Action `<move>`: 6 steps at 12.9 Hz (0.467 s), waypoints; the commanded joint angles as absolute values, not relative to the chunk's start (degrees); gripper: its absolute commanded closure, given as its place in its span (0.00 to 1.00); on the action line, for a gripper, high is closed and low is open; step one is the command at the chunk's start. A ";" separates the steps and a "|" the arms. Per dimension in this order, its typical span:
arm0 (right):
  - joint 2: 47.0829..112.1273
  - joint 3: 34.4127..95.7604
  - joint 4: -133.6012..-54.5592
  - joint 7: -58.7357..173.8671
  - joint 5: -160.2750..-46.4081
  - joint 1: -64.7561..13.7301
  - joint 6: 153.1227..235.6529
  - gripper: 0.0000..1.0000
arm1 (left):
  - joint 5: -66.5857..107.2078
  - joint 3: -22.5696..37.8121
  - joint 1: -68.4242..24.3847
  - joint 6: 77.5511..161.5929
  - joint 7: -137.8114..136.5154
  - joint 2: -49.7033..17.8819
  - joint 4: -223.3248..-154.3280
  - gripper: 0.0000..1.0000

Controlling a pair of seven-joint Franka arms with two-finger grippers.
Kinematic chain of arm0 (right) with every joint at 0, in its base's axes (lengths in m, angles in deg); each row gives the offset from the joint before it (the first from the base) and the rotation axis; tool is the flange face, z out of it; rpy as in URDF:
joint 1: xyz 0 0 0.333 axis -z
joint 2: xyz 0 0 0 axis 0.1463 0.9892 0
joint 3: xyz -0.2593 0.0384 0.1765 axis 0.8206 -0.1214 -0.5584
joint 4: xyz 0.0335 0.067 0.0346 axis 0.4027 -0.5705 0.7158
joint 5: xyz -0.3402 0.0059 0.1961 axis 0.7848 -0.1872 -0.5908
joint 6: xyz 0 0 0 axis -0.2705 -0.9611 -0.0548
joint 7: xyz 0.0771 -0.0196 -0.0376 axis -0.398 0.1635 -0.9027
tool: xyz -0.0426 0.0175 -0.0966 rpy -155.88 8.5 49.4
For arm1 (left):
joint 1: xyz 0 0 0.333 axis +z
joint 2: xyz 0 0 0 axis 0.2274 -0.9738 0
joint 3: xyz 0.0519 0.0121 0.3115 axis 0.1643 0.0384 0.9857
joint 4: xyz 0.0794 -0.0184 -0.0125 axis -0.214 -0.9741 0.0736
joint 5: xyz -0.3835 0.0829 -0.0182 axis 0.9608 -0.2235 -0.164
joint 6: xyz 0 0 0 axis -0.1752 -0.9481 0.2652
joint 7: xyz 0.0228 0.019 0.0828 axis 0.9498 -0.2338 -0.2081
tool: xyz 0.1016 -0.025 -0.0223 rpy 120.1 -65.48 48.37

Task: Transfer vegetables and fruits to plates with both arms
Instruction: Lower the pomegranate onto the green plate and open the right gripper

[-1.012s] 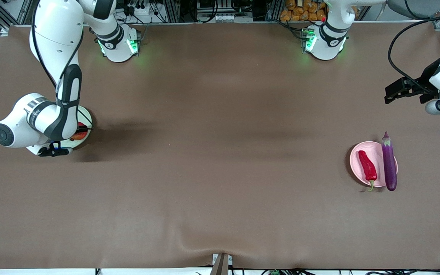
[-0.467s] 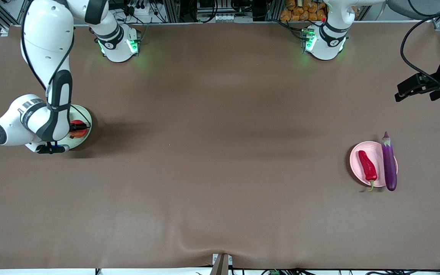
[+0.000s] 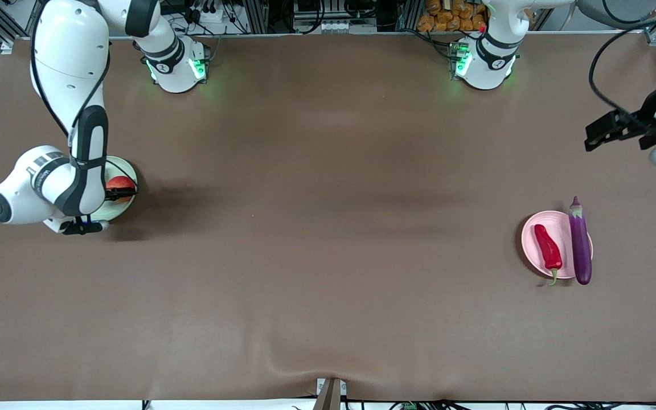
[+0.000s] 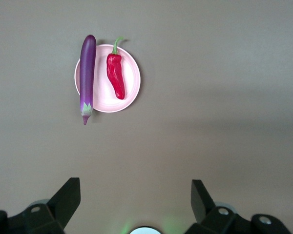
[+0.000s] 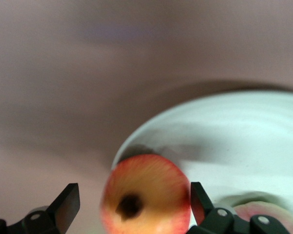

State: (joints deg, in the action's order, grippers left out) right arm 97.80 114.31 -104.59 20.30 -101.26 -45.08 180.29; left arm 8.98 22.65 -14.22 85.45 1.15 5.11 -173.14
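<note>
My right gripper [image 3: 124, 193] is low over the pale green plate [image 3: 118, 167], at the right arm's end of the table. It is open, with the red-orange fruit [image 3: 119, 184] on the plate between its fingers. The right wrist view shows that fruit [image 5: 146, 195] with its dark crown on the green plate [image 5: 244, 131], and part of the peach [image 5: 249, 210] beside it. The red chili [image 3: 548, 249] and the purple eggplant [image 3: 580, 242] lie on the pink plate [image 3: 561, 225]. My left gripper [image 3: 604, 130] hangs open and empty high over the table's left-arm end.
The brown cloth covers the whole table. The eggplant [image 4: 87, 73] overhangs the rim of the pink plate [image 4: 131, 73] at both ends, with the chili [image 4: 116, 75] beside it. The arm bases [image 3: 177, 65] stand along the table's edge farthest from the front camera.
My right gripper has opened and let the red-orange fruit go on the green plate. The left gripper has drifted a little toward the table's end, still open.
</note>
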 commanded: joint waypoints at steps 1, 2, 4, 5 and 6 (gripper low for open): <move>96.57 114.66 -91.96 19.62 -101.13 -41.73 171.17 0.00 | 8.68 22.43 -13.67 84.41 0.97 4.00 -171.56 0.00; 96.66 114.66 -88.00 20.49 -101.21 -41.12 169.05 0.00 | 8.51 22.34 -13.85 84.41 0.62 4.00 -171.47 0.00; 96.92 114.66 -78.87 26.27 -101.04 -39.45 163.62 0.00 | 8.33 22.26 -14.29 84.50 0.53 4.00 -171.38 0.00; 96.92 114.48 -75.60 29.26 -100.86 -38.57 160.62 0.00 | 8.68 22.26 -14.11 84.50 0.53 4.08 -171.38 0.00; 96.84 114.57 -73.74 29.98 -100.77 -38.47 159.11 0.00 | 8.77 22.17 -14.11 84.59 0.53 4.09 -171.38 0.00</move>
